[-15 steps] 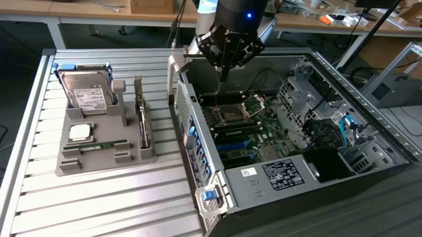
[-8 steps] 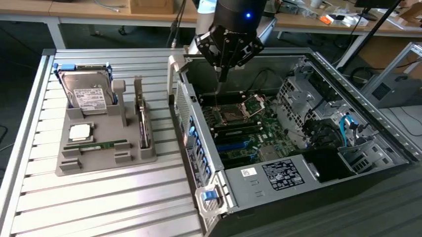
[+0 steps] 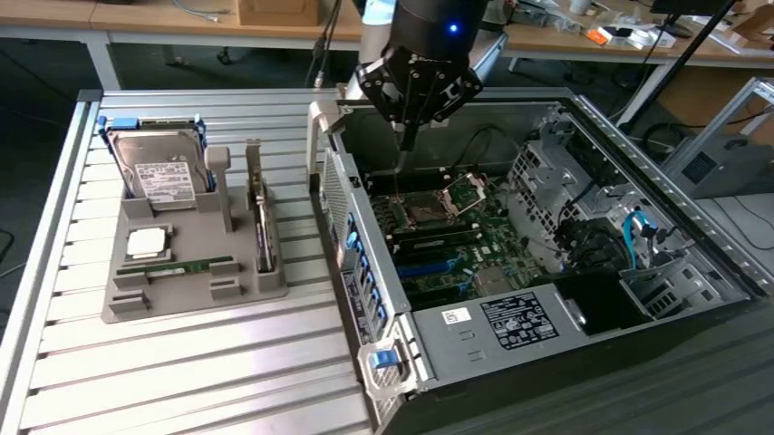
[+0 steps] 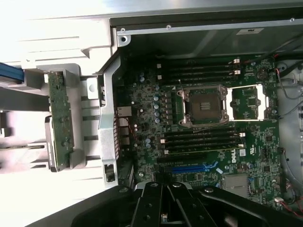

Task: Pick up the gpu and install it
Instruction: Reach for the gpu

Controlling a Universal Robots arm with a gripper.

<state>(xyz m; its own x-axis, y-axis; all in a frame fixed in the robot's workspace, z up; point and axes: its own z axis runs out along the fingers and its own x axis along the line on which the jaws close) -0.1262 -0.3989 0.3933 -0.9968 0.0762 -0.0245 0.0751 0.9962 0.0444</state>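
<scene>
The gpu (image 3: 257,217) stands on its edge in a slot of the grey holder (image 3: 181,304) on the slatted table, at the exterior view's left of the open computer case (image 3: 362,272). In the wrist view the gpu (image 4: 61,118) shows as a long circuit board in the holder, outside the case wall. My gripper (image 3: 408,138) hangs over the case's rear part, above the motherboard (image 3: 459,245), with its fingers shut together and nothing between them. The wrist view has the gripper (image 4: 164,198) over the board near a blue card slot (image 4: 189,168). It is well apart from the gpu.
The holder also carries a hard drive (image 3: 163,172) in a blue frame, a processor chip (image 3: 148,240) and a RAM stick (image 3: 176,269). Inside the case are the open processor socket (image 4: 203,106), memory slots (image 4: 199,71), a drive cage (image 3: 550,172) and cables (image 3: 641,236).
</scene>
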